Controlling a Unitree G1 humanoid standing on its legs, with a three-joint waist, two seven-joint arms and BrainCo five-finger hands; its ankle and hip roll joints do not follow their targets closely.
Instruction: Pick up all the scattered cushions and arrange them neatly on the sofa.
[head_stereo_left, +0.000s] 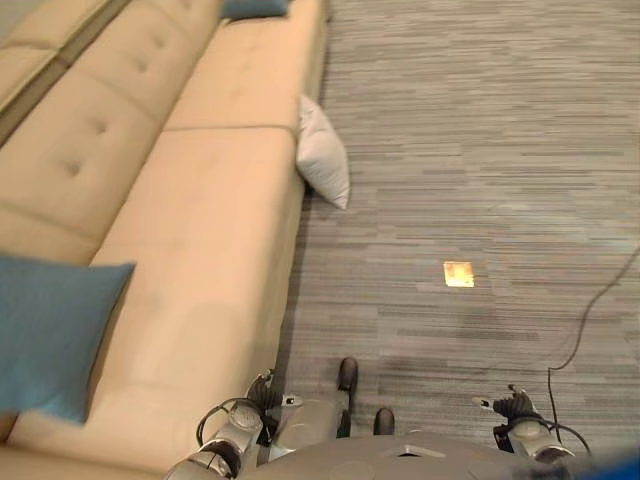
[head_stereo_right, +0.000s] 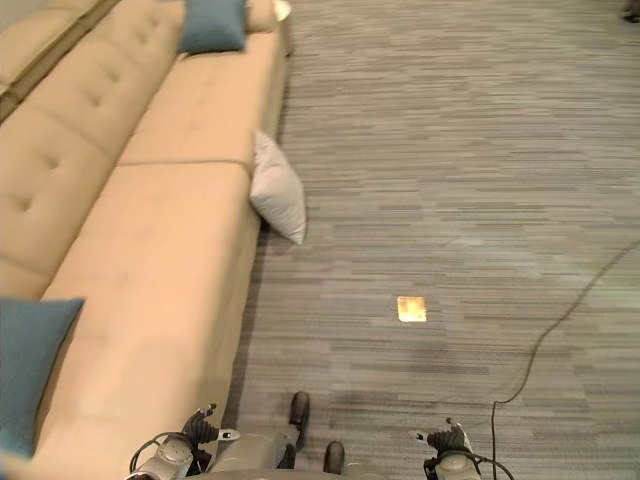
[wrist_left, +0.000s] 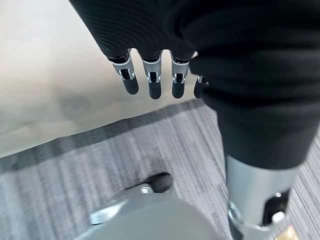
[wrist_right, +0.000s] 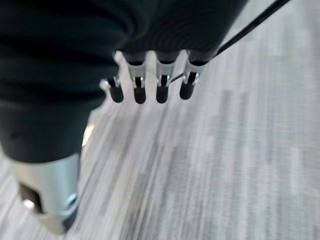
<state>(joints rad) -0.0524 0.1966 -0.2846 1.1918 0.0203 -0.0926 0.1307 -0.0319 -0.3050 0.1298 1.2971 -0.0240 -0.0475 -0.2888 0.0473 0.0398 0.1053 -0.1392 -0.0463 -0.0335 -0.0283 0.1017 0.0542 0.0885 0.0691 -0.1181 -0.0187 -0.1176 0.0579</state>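
A long beige sofa (head_stereo_left: 200, 230) runs up the left side. A white cushion (head_stereo_left: 324, 152) stands on the grey carpet, leaning against the sofa's front edge. One blue cushion (head_stereo_left: 50, 335) rests on the near seat against the backrest. Another blue cushion (head_stereo_right: 212, 24) lies at the sofa's far end. My left hand (head_stereo_left: 262, 392) hangs low beside the sofa front, far from the white cushion, its fingers (wrist_left: 152, 80) straight and empty. My right hand (head_stereo_left: 515, 405) hangs over the carpet at the lower right, its fingers (wrist_right: 161, 82) also straight with nothing in them.
A small bright yellow patch (head_stereo_left: 459, 273) marks the carpet ahead of me. Open grey carpet (head_stereo_left: 480, 140) stretches to the right of the sofa.
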